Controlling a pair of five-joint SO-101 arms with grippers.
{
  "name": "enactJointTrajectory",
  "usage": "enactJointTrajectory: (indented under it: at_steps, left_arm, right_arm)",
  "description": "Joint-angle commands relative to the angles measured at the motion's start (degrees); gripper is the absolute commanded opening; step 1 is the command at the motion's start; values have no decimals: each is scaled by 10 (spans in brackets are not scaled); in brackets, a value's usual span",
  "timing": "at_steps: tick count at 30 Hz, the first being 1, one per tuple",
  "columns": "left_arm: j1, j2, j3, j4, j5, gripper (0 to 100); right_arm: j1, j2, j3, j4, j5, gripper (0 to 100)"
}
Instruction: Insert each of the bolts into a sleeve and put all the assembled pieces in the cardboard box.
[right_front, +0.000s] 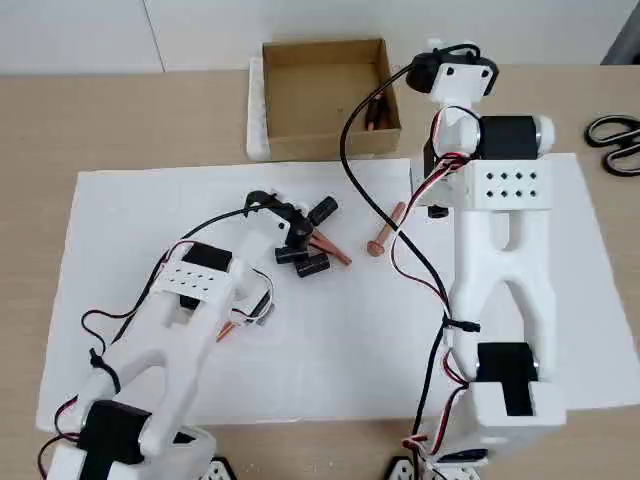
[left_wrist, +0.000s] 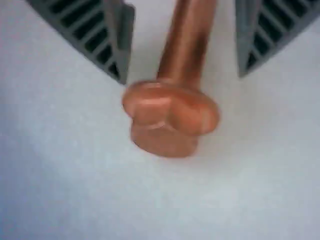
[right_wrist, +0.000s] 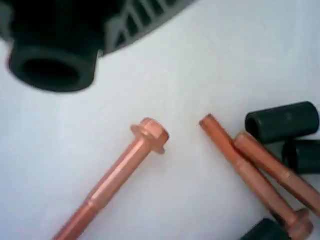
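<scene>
**Hazards**
- White sheet (right_front: 350, 350): smooth and flat. A round shank nudged by one finger is likely to roll off line before the grip closes.
- Cardboard box (right_front: 330, 143): stands beyond the sheet's far edge, with what looks like one assembled piece (right_front: 375, 110) against its right wall. Its walls could catch a long bolt carried in crosswise.
- Loose sleeves (right_front: 312, 265): crowded together with spare bolts just beside the left gripper (right_front: 295, 232). Closing there may sweep a neighbour aside or pinch two parts at once.
- Held sleeve (right_wrist: 50, 60): its open bore faces outward. A small tilt in the grip would probably make a bolt jam at the mouth when the two are mated.
- Bolt between the left fingers (left_wrist: 170, 120): lies on the sheet with its flanged head past the fingertips. A grip taken close to the head would leave the long shank free to droop or pivot.
- Lone bolt (right_front: 385, 230): lies apart, between the two arms, near the trailing cable, which could drag it.

**Pose**
- Right arm (right_front: 500, 260): stretched forward along the sheet's right side, wrist near the box's right corner. The right gripper (right_front: 436, 200) appears clamped on the held sleeve, raised above the sheet, with the lone bolt below it.
- Left arm (right_front: 170, 320): angled inward toward the sheet's middle, wrist pitched down. Jaws stand wide apart, one on each side of the shank, neither touching it; nothing is gripped yet.
</scene>
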Motion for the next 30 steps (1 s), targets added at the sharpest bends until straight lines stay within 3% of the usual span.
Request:
enactJointTrajectory:
  at_steps: [1, 8, 15, 20, 30]
  left_arm:
    - [3, 3, -26, -12, -1, 136]
    - [3, 4, -26, -11, -1, 132]
    - [4, 4, -36, -10, 32, 6]
    - [4, 3, -50, -7, 40, 6]
    - [11, -2, -188, 125, 79, 6]
  right_arm:
    - [4, -35, -27, 8, -5, 4]
    - [1, -35, -27, 8, -5, 4]
    - [1, -35, -27, 8, -5, 4]
    - [1, -35, -27, 8, -5, 4]
    - [0, -36, -27, 8, -3, 4]
